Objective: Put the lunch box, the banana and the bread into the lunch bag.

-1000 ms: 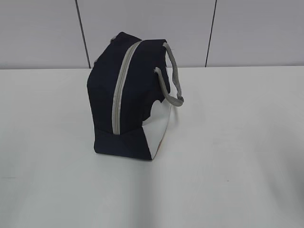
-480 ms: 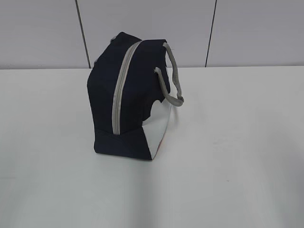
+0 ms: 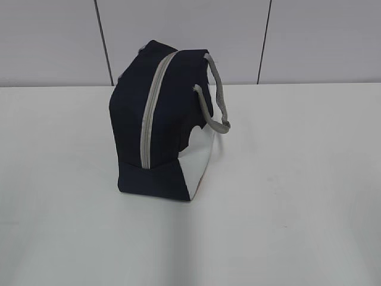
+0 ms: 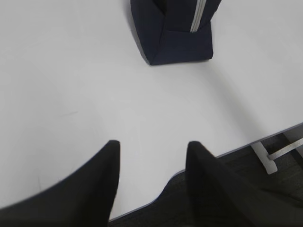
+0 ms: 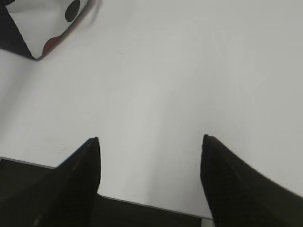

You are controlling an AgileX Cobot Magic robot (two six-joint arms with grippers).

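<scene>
Lunch bag (image 3: pixel 161 119): stands zipped on the white surface (image 3: pixel 297 179), toward its far edge.
Left tool (image 4: pixel 151 151): spread, holding nothing, above the near edge.
Right tool (image 5: pixel 149 142): spread wide, holding nothing, above the near edge.

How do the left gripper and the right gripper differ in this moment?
The left gripper has a narrower gap between its fingers than the right gripper. The left one faces the lunch bag's navy zipper end; the right one sees only its white corner. Both are open, empty and hang over the table edge.
</scene>
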